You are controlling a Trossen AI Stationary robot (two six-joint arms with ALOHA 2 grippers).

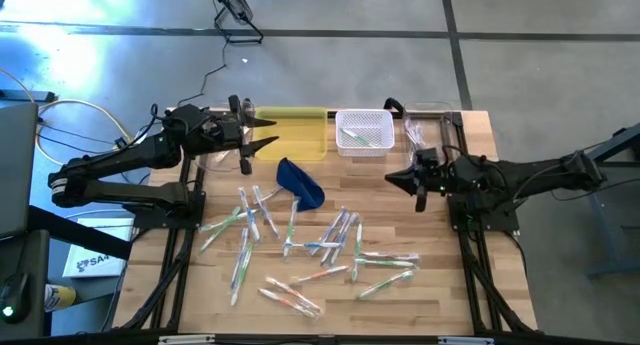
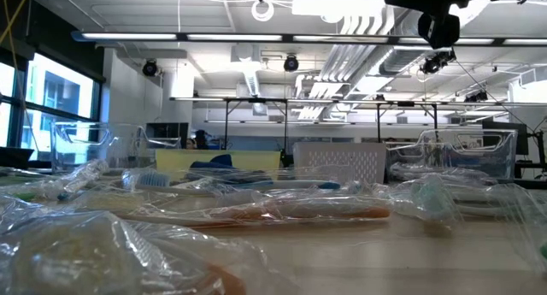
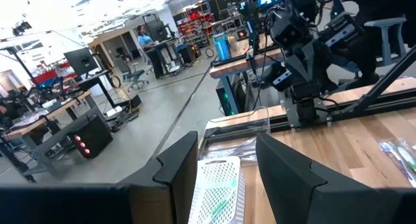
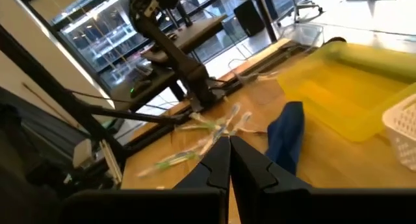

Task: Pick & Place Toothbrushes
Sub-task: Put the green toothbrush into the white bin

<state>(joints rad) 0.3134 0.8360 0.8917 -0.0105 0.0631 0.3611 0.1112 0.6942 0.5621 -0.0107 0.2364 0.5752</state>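
Note:
Several toothbrushes (image 1: 320, 247) in clear wrappers lie scattered flat on the wooden table's middle and near part; they also show in the right wrist view (image 4: 207, 130) and close up in the low view (image 2: 282, 211). One more toothbrush lies in the white basket (image 1: 363, 132) at the far edge. My left gripper (image 1: 262, 131) hangs open above the yellow tray (image 1: 297, 135), pointing level toward the basket (image 3: 218, 191). My right gripper (image 1: 396, 178) is shut and empty, held above the table right of the pile, with its fingertips (image 4: 229, 160) aimed toward the toothbrushes.
A dark blue pouch (image 1: 301, 181) lies between the yellow tray and the pile, also seen in the right wrist view (image 4: 285, 137). A clear bin (image 1: 432, 125) stands right of the basket. Bare wood remains along the table's near edge and right side.

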